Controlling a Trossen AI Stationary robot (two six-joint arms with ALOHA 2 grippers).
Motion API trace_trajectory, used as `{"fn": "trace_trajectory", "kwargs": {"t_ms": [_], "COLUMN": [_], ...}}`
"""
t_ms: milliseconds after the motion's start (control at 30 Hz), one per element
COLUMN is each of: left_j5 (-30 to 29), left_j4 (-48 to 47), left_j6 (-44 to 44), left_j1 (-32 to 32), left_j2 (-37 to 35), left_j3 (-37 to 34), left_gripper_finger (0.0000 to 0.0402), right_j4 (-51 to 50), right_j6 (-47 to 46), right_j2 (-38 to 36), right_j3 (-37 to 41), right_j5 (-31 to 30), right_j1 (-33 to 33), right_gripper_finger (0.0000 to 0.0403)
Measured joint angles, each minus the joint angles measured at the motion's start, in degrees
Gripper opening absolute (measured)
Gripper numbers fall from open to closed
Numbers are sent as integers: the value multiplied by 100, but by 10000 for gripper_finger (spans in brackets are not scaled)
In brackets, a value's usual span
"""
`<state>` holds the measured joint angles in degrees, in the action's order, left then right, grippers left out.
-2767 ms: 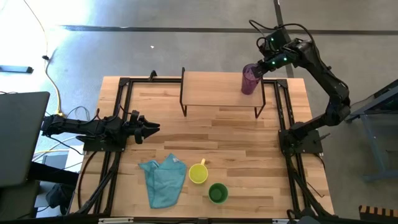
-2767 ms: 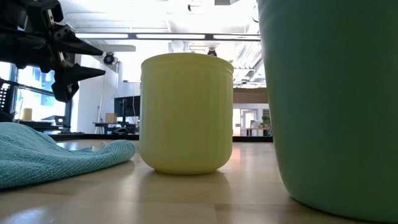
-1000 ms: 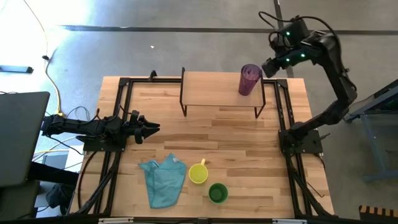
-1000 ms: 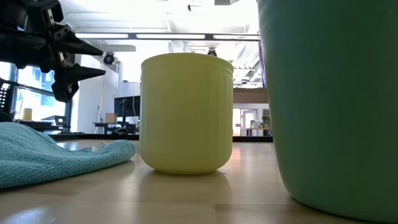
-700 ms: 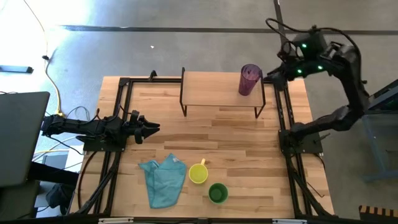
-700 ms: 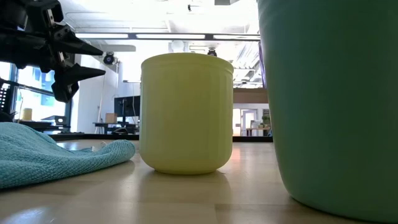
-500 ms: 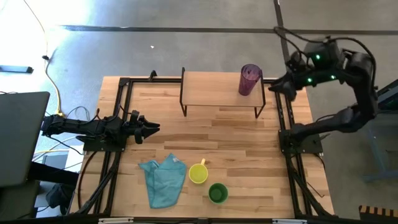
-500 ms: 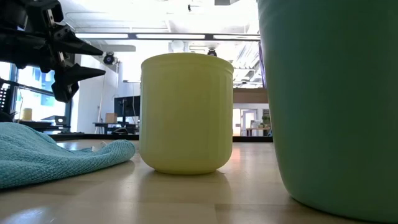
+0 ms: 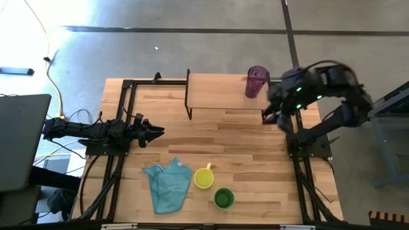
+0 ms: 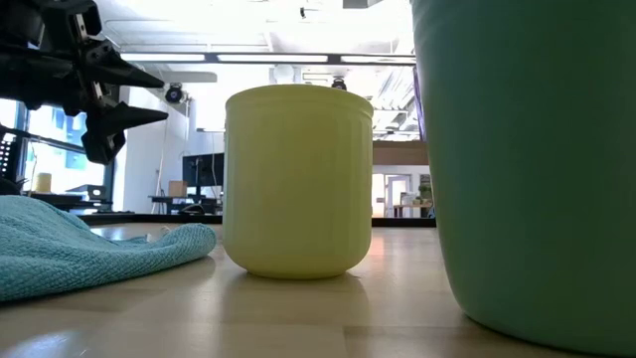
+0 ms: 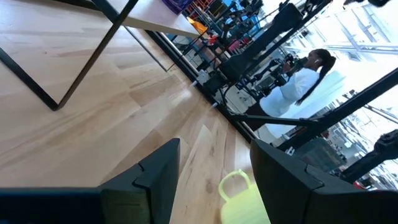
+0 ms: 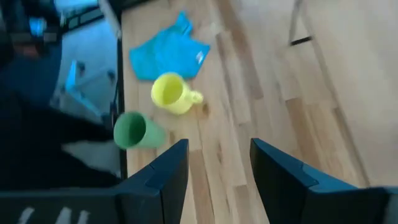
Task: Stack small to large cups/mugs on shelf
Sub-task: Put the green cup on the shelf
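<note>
A big wooden table [image 9: 243, 147] is sitting on a grey floor, and the small shelf [image 9: 223, 92] is standing at its far edge. The purple tumbler [image 9: 257, 81] is standing upright on the shelf, at the end nearest the right arm. The right gripper [image 9: 273, 114] is hanging just beside that end of the shelf, its fingers spread apart and holding nothing. Well away from the shelf, near the front edge, the yellow mug [image 9: 203, 177] and green cup [image 9: 223, 198] are sitting close together, next to a teal cloth [image 9: 167, 184]. The left gripper [image 9: 153, 132] is waiting over the table between the shelf and the cloth, fingers partly open and empty.
</note>
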<state>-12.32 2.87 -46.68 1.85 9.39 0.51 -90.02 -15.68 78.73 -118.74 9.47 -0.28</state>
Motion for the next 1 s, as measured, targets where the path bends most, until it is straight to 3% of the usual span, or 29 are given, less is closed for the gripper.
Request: {"fn": "trace_trajectory", "kwargs": {"t_ms": [567,1000], "left_j5": [138,323], "left_j4": [-22,-52], "left_j6": [29,374], "left_j1": [0,0], "left_j2": [1,2], "left_j3": [0,2], "left_gripper_finger": [184,184], "right_j4": [191,621], "right_j6": [7,-1243], "right_j2": [1861,2737], "right_j3": [2,4], "right_j5": [-313,-1093], "right_j1": [1905,2759], "right_gripper_finger": [162,162]}}
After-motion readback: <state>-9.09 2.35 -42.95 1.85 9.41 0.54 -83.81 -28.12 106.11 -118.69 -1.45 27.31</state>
